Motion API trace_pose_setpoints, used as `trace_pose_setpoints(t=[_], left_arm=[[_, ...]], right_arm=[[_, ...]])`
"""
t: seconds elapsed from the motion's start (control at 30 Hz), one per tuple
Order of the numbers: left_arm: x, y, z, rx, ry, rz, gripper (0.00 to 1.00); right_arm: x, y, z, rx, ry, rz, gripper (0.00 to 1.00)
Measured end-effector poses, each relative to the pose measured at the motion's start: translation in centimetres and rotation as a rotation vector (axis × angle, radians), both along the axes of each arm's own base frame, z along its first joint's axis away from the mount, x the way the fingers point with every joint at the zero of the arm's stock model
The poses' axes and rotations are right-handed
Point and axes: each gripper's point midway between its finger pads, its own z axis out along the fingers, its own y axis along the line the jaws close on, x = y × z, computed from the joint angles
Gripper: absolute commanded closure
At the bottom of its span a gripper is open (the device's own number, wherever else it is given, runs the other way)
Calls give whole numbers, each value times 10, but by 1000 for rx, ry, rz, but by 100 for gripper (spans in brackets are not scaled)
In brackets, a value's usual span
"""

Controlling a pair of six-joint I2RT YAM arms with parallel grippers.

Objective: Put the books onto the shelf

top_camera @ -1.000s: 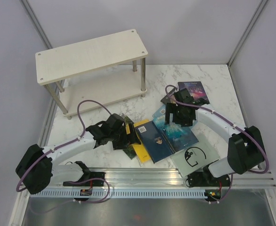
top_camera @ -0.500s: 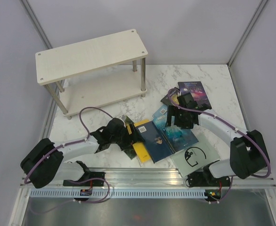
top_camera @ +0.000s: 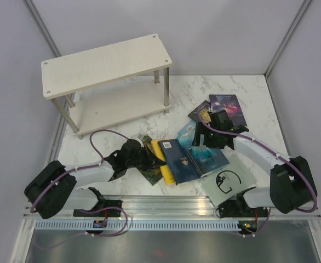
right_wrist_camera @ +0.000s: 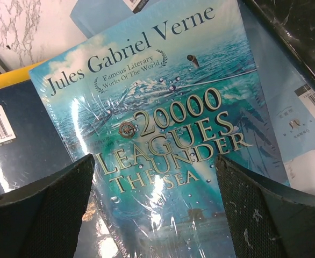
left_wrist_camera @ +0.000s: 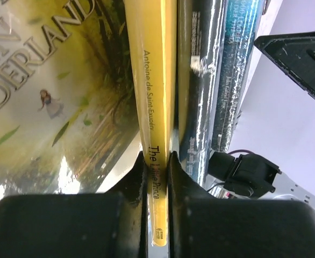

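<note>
- Since the earlier picture, the left gripper (left_wrist_camera: 157, 157) has been closed. It was wide open then, and now it is pinched tight on the thin edge of the yellow book (left_wrist_camera: 153, 80).
- The right gripper (right_wrist_camera: 155, 183) has been shifted only a little. It is held wide open just over the teal book (right_wrist_camera: 163, 118), with nothing held in it.
- The yellow book is found in the pile near the front of the table (top_camera: 248, 93). It is tucked between the green book (left_wrist_camera: 50, 91) and the navy book (top_camera: 181, 160).
- In the left wrist view, the yellow book's long edge is seen running straight away from the gripper. It is held at its near end only, so most of the book sticks out past the fingers.
- The shelf (top_camera: 105, 63) is set at the far left of the table, well apart from the pile. From the left gripper it lies farther back and a bit to the left.
- The left arm is the nearer one to the shelf, so the carry is best done by that arm.
- The book probably has to be lifted out of the pile first. Then it can be swung back and to the left.
- Because it is held by one end, the book may droop or slip on the way.
</note>
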Motion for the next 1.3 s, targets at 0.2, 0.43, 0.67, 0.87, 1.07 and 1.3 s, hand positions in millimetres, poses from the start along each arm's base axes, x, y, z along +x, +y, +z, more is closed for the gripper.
trace_pose_setpoints(t=[0.2,0.43,0.67,0.87,1.07,1.3], left_arm=[[-12,14,7,54,-12,4,98],[-21,39,28,176,-41,-1,98],[-23,79,64,376,-118,-10,98],[3,95,140,387,-245,25,98],[55,117,264,283,-461,137,98],[110,155,372,282,-647,234,98]], right_arm=[[1,4,1,28,-15,8,4],[0,13,9,81,-11,21,3],[-27,47,24,264,110,96,2],[-28,77,62,404,127,150,2],[-18,92,99,495,81,168,2],[-21,95,122,545,52,172,2]])
